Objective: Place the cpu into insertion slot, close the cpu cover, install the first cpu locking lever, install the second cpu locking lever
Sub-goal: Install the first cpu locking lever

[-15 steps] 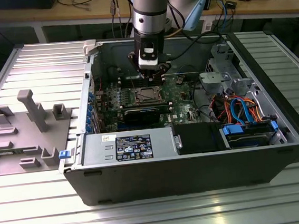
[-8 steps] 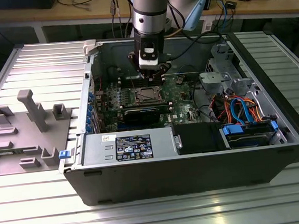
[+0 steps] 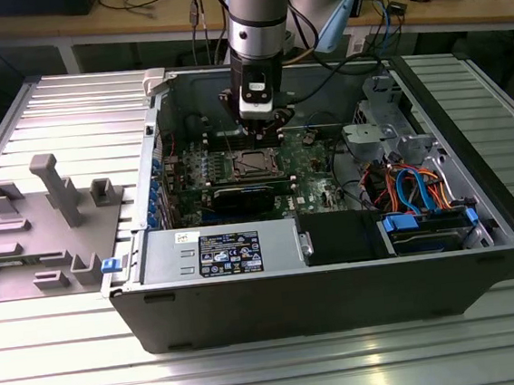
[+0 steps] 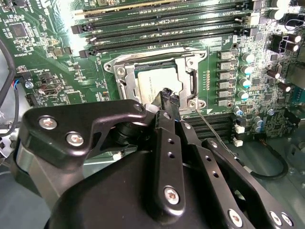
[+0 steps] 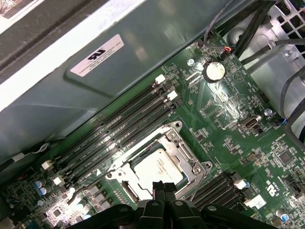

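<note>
Sitting flat in the insertion slot (image 3: 252,163), the cpu (image 4: 155,82) shows its dull silver top through the square opening of the cpu cover (image 4: 193,64), which lies down around it on the green circuit board (image 4: 62,76). In both wrist views the gripper (image 4: 169,95) hangs right over one edge of the chip, its black fingers (image 4: 163,102) drawn narrow with the tips almost together; whether they touch the metal cannot be told. A thin wire lever (image 4: 213,128) runs out from the socket's corner just beside the fingers and slants across the board. Long dark memory slots (image 4: 162,33) lie in rows beside the socket, and in the first wrist view a round coin battery (image 5: 214,71) sits further off on the board. In the exterior view the arm (image 3: 257,20) stands straight above the open computer case (image 3: 339,285), with a boxy power supply (image 3: 217,251) along the near wall, blue cables (image 3: 411,187) toward the exterior view's right, and a grey fixture (image 3: 49,212) on the slatted table (image 3: 256,374) at the exterior view's left
</note>
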Controlling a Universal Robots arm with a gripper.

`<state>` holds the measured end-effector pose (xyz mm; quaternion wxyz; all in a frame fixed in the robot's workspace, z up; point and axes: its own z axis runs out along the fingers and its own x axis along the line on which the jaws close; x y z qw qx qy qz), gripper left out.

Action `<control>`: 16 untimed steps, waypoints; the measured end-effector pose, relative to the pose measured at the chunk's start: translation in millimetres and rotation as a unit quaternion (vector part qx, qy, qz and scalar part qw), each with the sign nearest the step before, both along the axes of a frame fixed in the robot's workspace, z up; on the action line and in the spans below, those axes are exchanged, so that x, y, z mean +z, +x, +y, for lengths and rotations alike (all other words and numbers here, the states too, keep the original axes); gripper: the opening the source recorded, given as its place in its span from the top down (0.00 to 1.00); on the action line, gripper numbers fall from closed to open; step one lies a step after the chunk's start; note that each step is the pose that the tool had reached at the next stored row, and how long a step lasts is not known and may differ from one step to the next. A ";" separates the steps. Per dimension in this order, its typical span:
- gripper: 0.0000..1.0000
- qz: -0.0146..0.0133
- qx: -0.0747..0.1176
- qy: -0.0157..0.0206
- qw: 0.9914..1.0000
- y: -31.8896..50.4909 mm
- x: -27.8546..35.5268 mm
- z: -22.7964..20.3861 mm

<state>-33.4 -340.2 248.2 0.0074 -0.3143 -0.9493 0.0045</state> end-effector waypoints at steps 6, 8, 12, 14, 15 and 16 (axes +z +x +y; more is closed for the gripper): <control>0.89 0.000 0.003 0.000 1.000 0.0 0.0 0.0; 0.89 0.000 0.005 0.000 1.000 0.0 0.0 0.0; 0.89 0.000 0.008 0.000 1.000 0.0 0.0 0.0; 0.89 0.000 0.009 0.000 1.000 0.0 0.0 0.0; 0.89 0.000 0.010 0.000 1.000 0.0 0.0 0.0; 0.89 0.000 0.010 0.000 1.000 0.0 0.0 0.0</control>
